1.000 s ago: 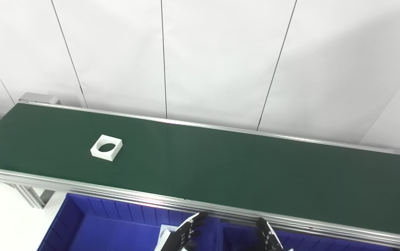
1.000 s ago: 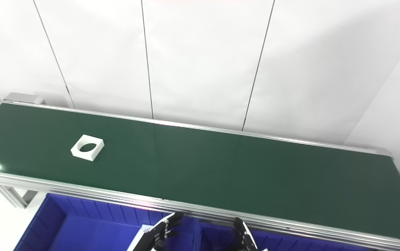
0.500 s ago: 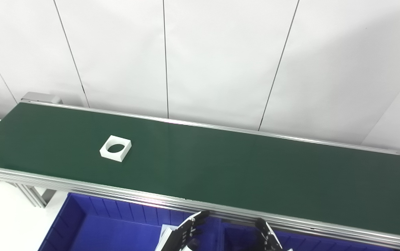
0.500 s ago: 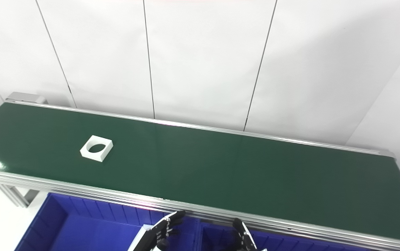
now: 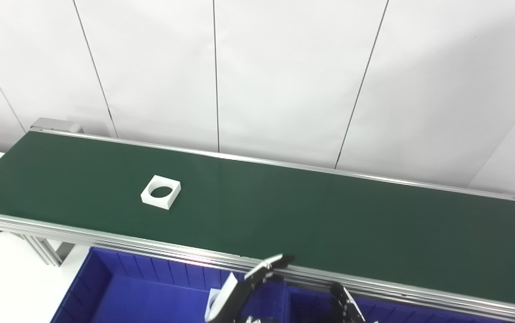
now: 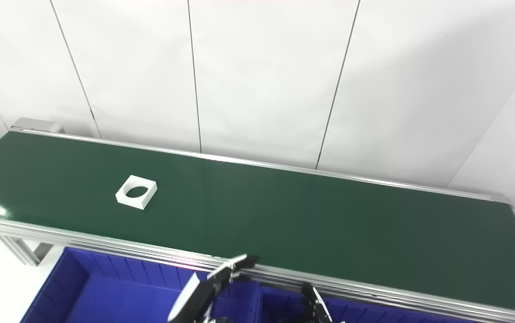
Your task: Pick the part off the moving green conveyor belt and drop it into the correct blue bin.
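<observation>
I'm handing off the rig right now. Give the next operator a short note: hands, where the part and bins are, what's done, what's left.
Left hand: holds nothing, fingertips raised at the belt's near rail.
Right hand: only fingertips show at the bottom edge; state unclear.
White square part with round hole: lying flat on the green belt, left of centre, untouched, well left of both hands.
Blue bins: just below the near rail, under the hands.
Done: nothing picked yet.
Left: grasp the part off the belt, drop it in the correct bin.
</observation>
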